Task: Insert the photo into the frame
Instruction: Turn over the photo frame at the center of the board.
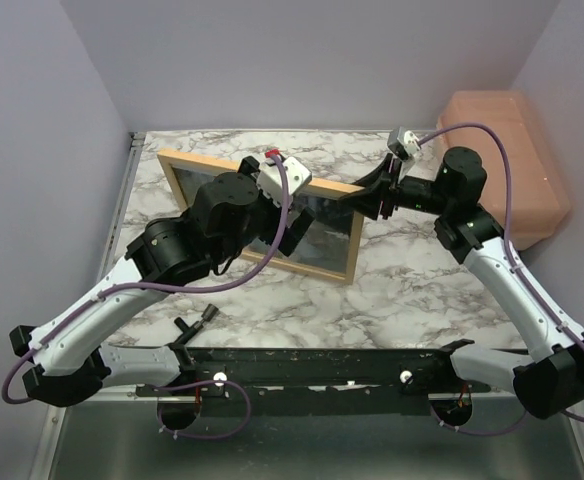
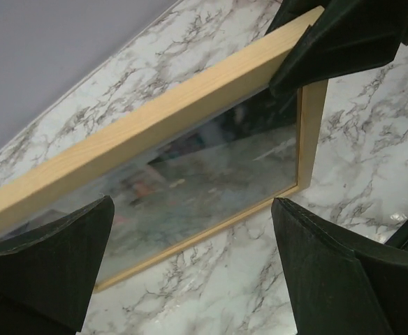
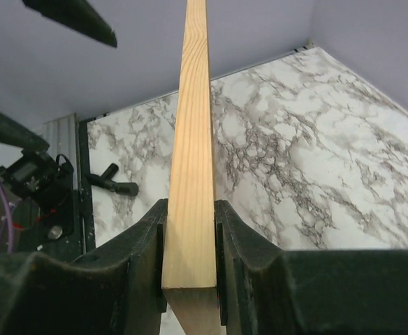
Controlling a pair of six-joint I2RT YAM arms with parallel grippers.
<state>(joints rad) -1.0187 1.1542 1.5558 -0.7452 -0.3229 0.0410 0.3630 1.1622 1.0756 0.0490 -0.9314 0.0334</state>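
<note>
Frame axis: one light wooden frame [image 1: 197, 160] with a see-through pane lies at the table's middle. Its long axis runs roughly 9 to 3 o'clock, the right end a little nearer.
Frame tilt: the far long rail looks raised off the marble table [image 1: 422, 290], and the near rail is low.
Right gripper [image 3: 190, 237]: fingers clamped narrow on the far rail at its 3 o'clock corner, one on each face.
Left gripper [image 2: 190, 209]: fingers spread wide above the pane, holding nothing and clear of the wood.
Photo: dim colours show in the pane; I cannot tell whether a sheet sits behind it.
Count: one frame, two grippers, one bin, one small black handle.
Surroundings: a salmon plastic bin [image 1: 512, 160] sits at 2 o'clock, well apart. The small black handle [image 1: 197, 320] lies at 7 o'clock, near the black base rail [image 1: 322, 365].
In the way: the left arm covers the pane's middle in the top view.
</note>
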